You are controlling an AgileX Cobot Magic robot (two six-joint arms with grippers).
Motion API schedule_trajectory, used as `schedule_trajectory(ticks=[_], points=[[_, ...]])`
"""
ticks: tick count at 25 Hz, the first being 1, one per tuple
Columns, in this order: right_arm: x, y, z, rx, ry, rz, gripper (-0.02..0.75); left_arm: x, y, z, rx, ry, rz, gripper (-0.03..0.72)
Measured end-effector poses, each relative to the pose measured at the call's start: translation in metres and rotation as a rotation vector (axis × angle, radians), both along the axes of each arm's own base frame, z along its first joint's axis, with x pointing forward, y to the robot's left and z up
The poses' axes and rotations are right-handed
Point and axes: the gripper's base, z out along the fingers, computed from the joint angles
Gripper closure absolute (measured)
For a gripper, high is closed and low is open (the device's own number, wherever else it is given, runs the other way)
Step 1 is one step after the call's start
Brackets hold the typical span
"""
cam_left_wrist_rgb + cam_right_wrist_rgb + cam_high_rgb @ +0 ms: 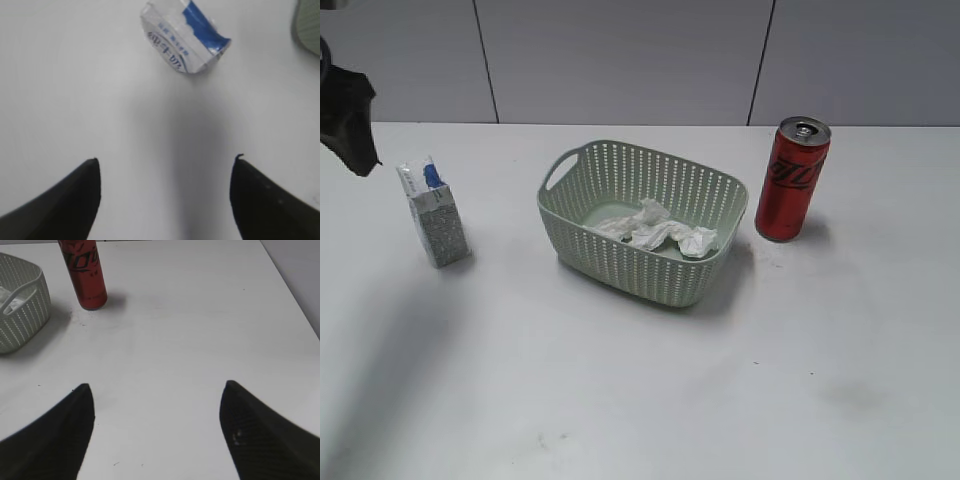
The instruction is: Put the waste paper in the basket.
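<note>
One basket (642, 222), one red can (792, 180), one carton (433, 212) on the table (640, 400). Waste paper (658, 230) lies inside the basket, wad count unclear. Left gripper (165, 165) jaws wide, empty, above the table. Right gripper (156, 387) jaws wide, empty; only its wrist view shows it.

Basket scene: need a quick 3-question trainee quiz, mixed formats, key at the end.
1. True or false: the waste paper lies inside the basket.
2. Which stands right of the basket in the exterior view: A) red can B) carton?
3. Fill in: the left gripper and right gripper are both ____ and hold nothing.

Key: 1 true; 2 A; 3 open.
</note>
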Motion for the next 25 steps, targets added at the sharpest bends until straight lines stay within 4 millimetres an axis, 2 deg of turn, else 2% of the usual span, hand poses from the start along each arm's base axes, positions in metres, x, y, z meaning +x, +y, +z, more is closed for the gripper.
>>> schedule_trajectory(ticks=[5, 8, 11, 18, 25], points=[[0.000, 0.000, 0.000, 0.000, 0.000, 0.000, 0.149, -0.027, 0.019, 0.021, 0.013, -0.060, 0.039, 0.097], [0.000, 0.000, 0.000, 0.000, 0.000, 0.000, 0.149, -0.057, 0.027, 0.031, 0.035, -0.099, 0.039, 0.097], [0.000, 0.000, 0.000, 0.000, 0.000, 0.000, 0.149, -0.092, 0.032, 0.033, 0.033, -0.120, 0.040, 0.097], [0.000, 0.000, 0.000, 0.000, 0.000, 0.000, 0.149, -0.170, 0.043, 0.024, 0.015, -0.234, 0.046, 0.097], [0.000, 0.000, 0.000, 0.000, 0.000, 0.000, 0.149, -0.232, 0.051, 0.002, -0.014, -0.383, 0.061, 0.097]])
